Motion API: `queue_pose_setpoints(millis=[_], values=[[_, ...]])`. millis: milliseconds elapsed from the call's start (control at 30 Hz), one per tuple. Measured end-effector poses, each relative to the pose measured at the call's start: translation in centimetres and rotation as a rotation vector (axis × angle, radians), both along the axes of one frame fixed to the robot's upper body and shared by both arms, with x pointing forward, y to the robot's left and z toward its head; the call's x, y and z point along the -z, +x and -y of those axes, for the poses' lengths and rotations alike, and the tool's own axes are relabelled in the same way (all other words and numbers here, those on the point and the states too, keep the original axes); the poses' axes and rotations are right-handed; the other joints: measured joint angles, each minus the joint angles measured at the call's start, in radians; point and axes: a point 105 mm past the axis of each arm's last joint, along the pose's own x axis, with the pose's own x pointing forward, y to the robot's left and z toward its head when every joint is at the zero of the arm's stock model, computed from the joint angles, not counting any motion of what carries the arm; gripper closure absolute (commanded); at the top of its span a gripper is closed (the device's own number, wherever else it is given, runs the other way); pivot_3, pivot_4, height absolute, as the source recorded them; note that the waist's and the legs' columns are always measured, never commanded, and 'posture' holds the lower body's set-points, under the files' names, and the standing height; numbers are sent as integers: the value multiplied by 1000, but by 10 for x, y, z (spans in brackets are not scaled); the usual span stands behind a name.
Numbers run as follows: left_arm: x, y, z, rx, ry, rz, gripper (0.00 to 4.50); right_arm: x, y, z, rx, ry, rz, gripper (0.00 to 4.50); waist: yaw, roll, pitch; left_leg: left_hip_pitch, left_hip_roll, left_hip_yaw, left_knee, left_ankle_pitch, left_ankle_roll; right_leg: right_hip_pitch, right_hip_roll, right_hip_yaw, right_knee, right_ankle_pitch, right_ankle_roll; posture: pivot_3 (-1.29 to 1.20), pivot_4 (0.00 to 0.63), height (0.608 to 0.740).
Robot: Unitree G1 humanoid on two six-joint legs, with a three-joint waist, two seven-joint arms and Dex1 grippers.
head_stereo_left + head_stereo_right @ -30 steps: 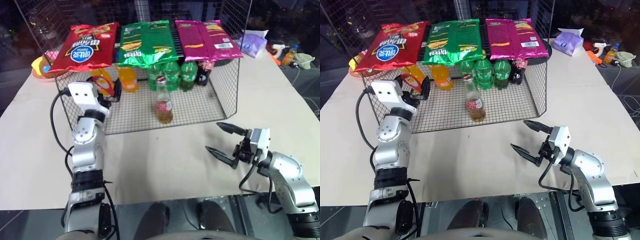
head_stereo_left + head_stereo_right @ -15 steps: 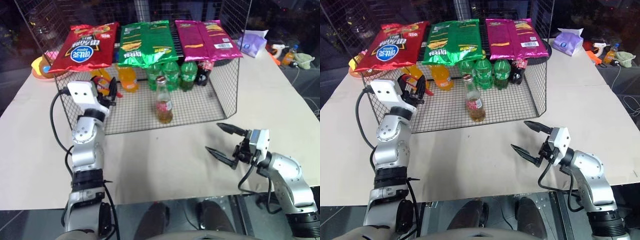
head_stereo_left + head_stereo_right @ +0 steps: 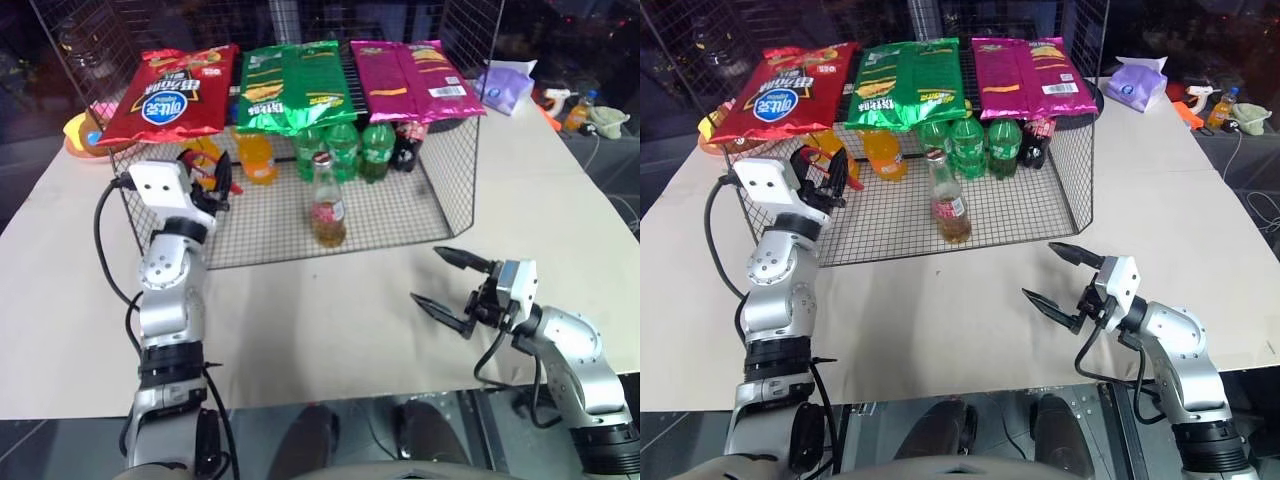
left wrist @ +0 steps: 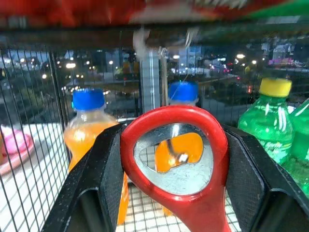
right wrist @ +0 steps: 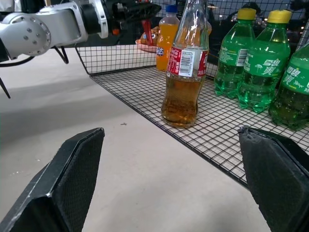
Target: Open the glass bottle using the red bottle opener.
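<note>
The left gripper (image 4: 174, 159) is clamped on the red bottle opener (image 4: 175, 159), one black finger (image 4: 99, 179) against each side of its rounded head. The opener is a flat red loop around a pale, shiny round centre with a cut-out in it, and it narrows toward a handle that runs down between the fingers. In the head views this gripper sits raised at the near left corner of the wire shelf rack (image 3: 440, 215), in front of the orange plastic bottles (image 3: 257, 158).

The glass bottle (image 3: 325, 200) stands upright on the rack's mesh floor, near its front edge and about the middle, to the right of the left gripper and well apart from it. It is clear glass with a narrow neck, amber drink filling its lower half, a red-and-white label around the middle and a small cap on top. Green plastic bottles (image 3: 345, 150) stand just behind it.

The right gripper (image 3: 452, 285) hovers over the bare table (image 3: 330, 340) at the near right, fingers spread wide and empty, pointing left toward the rack.
</note>
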Motion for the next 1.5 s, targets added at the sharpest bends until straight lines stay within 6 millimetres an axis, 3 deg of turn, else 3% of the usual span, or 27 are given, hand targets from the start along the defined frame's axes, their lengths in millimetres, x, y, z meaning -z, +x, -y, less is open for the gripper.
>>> queue_pose_setpoints(millis=[433,600,833,1000,1267,1333,1433,1500], values=[[7,-35,-4,-21,43,-61,2150,5,2,3,12,0,-10,0,0,0,0,0,1,1,0,0,0,0,0,1,1,0,0,0,150,740],[-3,-42,8,46,12,-45,2150,2,5,1,6,-11,0,0,1,0,0,0,1,1,0,0,0,0,0,1,1,0,0,0,150,740],[3,-68,54,411,-143,-131,2150,-1,19,-2,94,-40,-60,0,-3,0,0,0,1,1,0,0,0,-1,-3,2,2,0,0,0,150,740],[10,-78,76,588,-200,-219,2150,3,13,-17,76,-125,-129,0,2,0,0,0,0,1,1,0,0,0,-1,1,2,0,0,0,150,740],[34,-62,160,842,-248,-322,2150,22,10,-27,133,-218,-277,0,3,-1,0,0,0,0,3,0,0,1,2,1,2,0,0,0,150,740],[40,-58,176,865,-251,-341,2150,18,11,-33,132,-183,-306,0,0,-1,0,0,0,1,3,0,0,1,2,1,2,0,0,0,150,740],[47,-54,204,896,-241,-365,2150,-4,15,-50,131,-115,-296,0,-3,-1,0,0,0,1,3,0,0,0,3,2,3,0,0,0,150,740],[50,-51,209,876,-206,-367,2150,-11,18,-52,159,-123,-286,0,-2,-1,0,0,0,1,3,0,0,0,3,2,2,0,0,0,150,740]])
